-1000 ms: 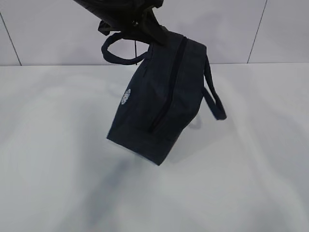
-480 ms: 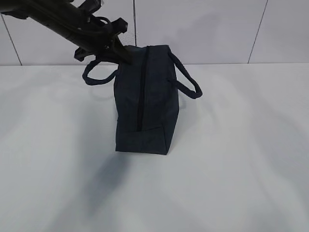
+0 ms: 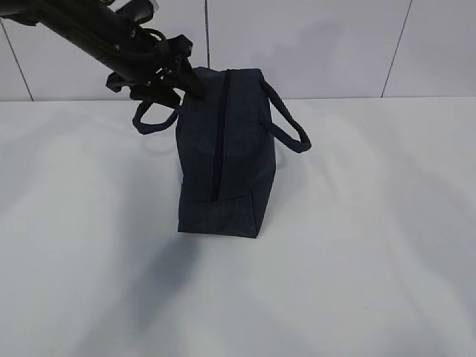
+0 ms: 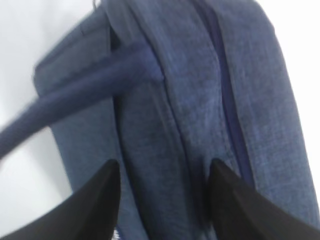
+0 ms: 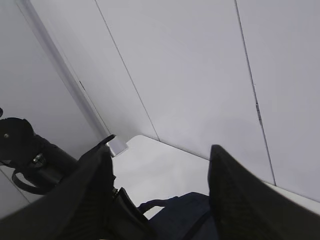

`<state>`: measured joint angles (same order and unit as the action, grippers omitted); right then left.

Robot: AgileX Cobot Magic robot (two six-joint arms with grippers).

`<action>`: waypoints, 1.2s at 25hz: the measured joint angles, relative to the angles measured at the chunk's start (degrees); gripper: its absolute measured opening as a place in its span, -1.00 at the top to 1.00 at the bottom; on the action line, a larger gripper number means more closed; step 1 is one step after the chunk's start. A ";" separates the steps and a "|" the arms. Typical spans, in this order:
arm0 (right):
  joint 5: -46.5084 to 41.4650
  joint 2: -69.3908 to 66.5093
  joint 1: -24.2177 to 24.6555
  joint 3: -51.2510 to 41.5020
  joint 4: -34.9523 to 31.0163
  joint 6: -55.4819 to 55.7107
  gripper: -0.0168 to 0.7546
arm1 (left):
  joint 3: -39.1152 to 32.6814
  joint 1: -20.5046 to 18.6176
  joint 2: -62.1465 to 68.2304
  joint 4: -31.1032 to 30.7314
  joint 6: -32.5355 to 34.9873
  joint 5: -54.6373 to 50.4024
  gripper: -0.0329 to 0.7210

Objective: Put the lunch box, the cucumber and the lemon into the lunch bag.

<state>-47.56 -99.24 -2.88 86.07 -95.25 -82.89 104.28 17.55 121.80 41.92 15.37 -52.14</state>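
Observation:
The dark navy lunch bag (image 3: 227,149) stands upright on the white table (image 3: 357,260), its black top zipper (image 3: 218,134) shut. It fills the left wrist view (image 4: 200,100) and shows at the bottom of the right wrist view (image 5: 185,215). My left gripper (image 3: 187,83) is at the bag's far top left corner, above the left handle (image 3: 149,119). In its wrist view the gripper (image 4: 162,172) is open over the bag's fabric. My right gripper (image 5: 160,160) is open and empty, raised and facing the wall. The lunch box, cucumber and lemon are out of view.
A white tiled wall (image 3: 312,44) stands right behind the table. The bag's right handle (image 3: 290,126) droops to the right. The left arm (image 5: 30,150) shows in the right wrist view, at the left.
One second ago the bag hung tilted in the air from the left gripper. It now stands on the table. Over the last half second the left gripper shifted slightly and the left handle sank a little.

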 joint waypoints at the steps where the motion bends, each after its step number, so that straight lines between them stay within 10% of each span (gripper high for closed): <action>1: 0.04 -0.01 0.00 0.00 0.10 1.21 -0.23 | 0.00 -0.28 -0.66 -0.89 0.00 0.56 -0.18; 8: 1.85 2.52 0.00 5.45 8.15 14.09 -0.23 | 0.00 -3.22 -8.89 -5.52 0.00 2.48 -0.20; 17: -16.26 5.74 -0.19 37.42 50.13 47.72 -0.09 | 0.00 -3.84 -19.38 -12.55 0.00 -0.02 -0.17; 30: -25.29 20.94 -0.19 41.80 52.75 58.27 0.18 | 0.00 0.40 -38.57 -14.91 -2.11 -13.98 -0.13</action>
<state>-72.85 -78.30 -3.07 127.87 -42.50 -24.62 104.28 17.95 83.23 27.01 13.26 -66.12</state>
